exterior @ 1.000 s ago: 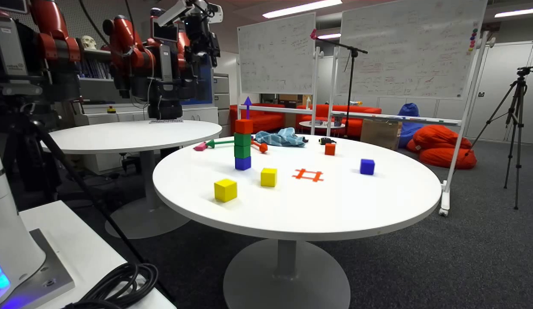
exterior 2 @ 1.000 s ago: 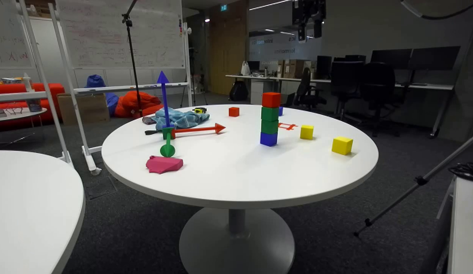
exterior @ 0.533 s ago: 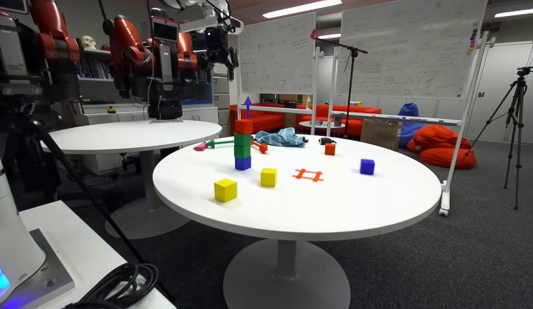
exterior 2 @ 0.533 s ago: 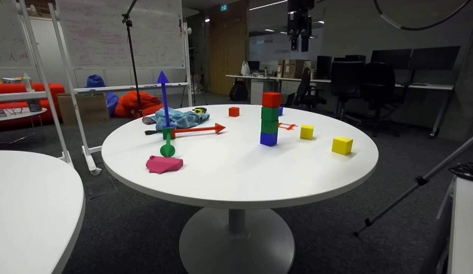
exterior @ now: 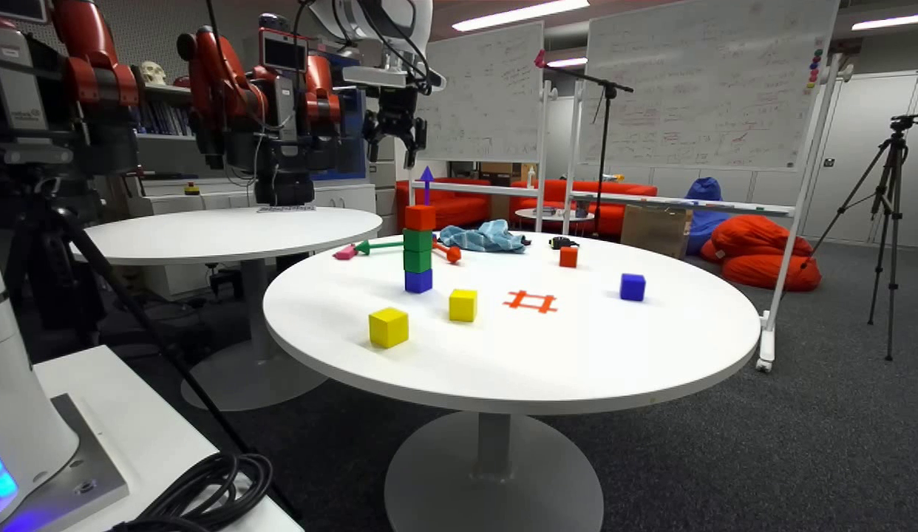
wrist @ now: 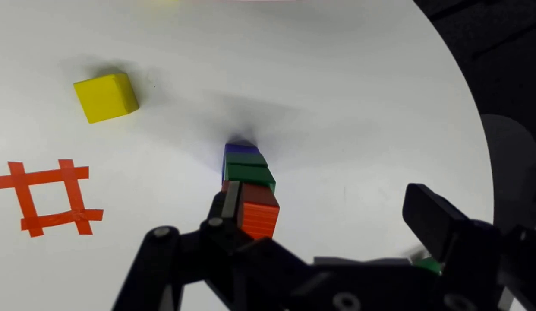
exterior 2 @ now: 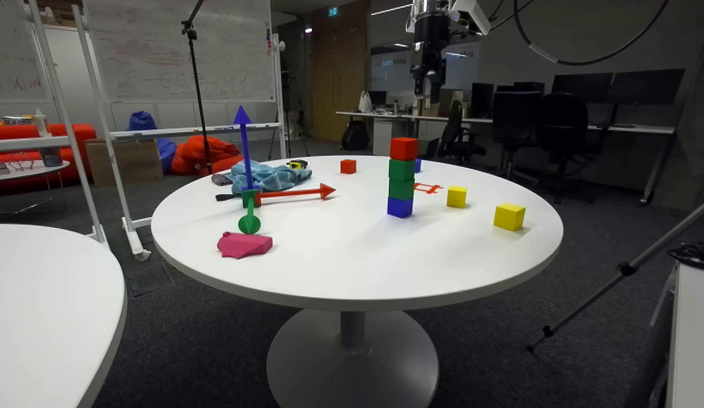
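The block stack (exterior: 418, 250) is seen upright on the round white table (exterior: 577, 362) in an exterior view, made up, from the bottom, of a blue block (exterior: 418, 281), two green blocks (exterior: 417, 261) and a red block (exterior: 420, 217). Above the stack, clear of its top, the gripper (exterior: 392, 157) is held pointing down with its jaws set apart. Two yellow blocks (exterior: 389, 327) are placed nearer the camera than the stack; a loose blue block (exterior: 633, 287) and a loose red block (exterior: 568, 257) are placed to the right of it, well apart.

In an exterior view, an arrow model (exterior 2: 250, 198) in blue, red and green is seen to the left of the stack, and a pink piece (exterior 2: 244, 245) is laid left of the stack and nearer the camera. A crumpled blue cloth (exterior 2: 275, 177) is placed farther from the camera than the stack.

In the wrist view, the stack is looked down on. A wide gap is left between the fingers (wrist: 432, 216): the stack's top is partly covered by one, while the other is held well to the right of the stack. An orange-red tape square (wrist: 51, 176) is fixed to the table left of the stack.
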Robot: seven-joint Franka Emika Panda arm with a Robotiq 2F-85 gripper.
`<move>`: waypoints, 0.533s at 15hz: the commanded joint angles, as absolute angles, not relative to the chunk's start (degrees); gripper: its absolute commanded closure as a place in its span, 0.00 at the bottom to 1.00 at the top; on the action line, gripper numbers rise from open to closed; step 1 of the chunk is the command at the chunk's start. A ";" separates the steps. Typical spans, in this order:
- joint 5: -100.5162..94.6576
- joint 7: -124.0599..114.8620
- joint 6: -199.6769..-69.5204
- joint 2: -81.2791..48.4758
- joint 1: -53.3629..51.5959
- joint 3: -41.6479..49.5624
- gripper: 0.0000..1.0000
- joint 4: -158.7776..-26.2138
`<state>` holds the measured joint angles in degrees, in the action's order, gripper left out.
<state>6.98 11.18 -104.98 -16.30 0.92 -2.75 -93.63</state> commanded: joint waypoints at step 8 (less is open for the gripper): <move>7.78 11.16 -102.56 -18.66 0.75 -2.93 0.00 -90.24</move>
<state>7.76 11.18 -102.79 -18.62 0.87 -3.06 -90.44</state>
